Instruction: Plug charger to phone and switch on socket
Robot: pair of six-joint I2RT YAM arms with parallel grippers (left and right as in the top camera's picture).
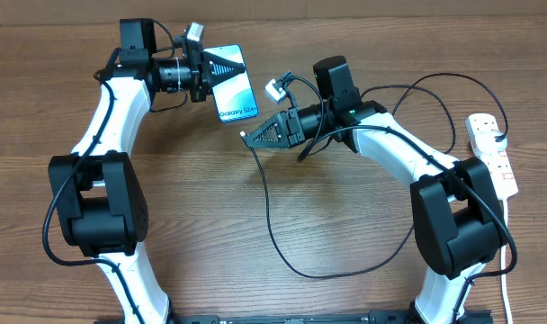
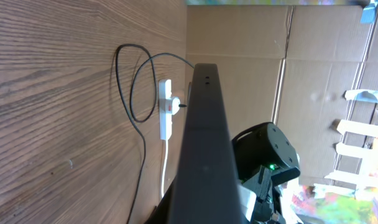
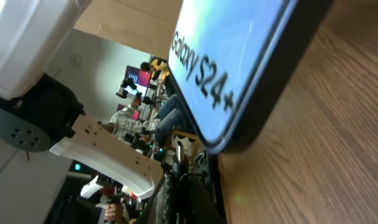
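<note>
left gripper [image 1: 237,67], upper left of the overhead view, is clamped on the phone [image 1: 237,94], whose lit screen faces up. right gripper [image 1: 248,137], just below the phone's text end, pinches the charger [image 1: 272,216] at its tip. the cable loops toward bottom centre, and its plug sits in the socket [image 1: 491,153] at the right edge.

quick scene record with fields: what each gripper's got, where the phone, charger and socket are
left gripper: shut on the phone, screen lit
right gripper: shut on the charger near its connector tip
connector tip: close beside the phone, not yet plugged in
socket: far right, beside the right arm; the charger's other end runs to it
</note>
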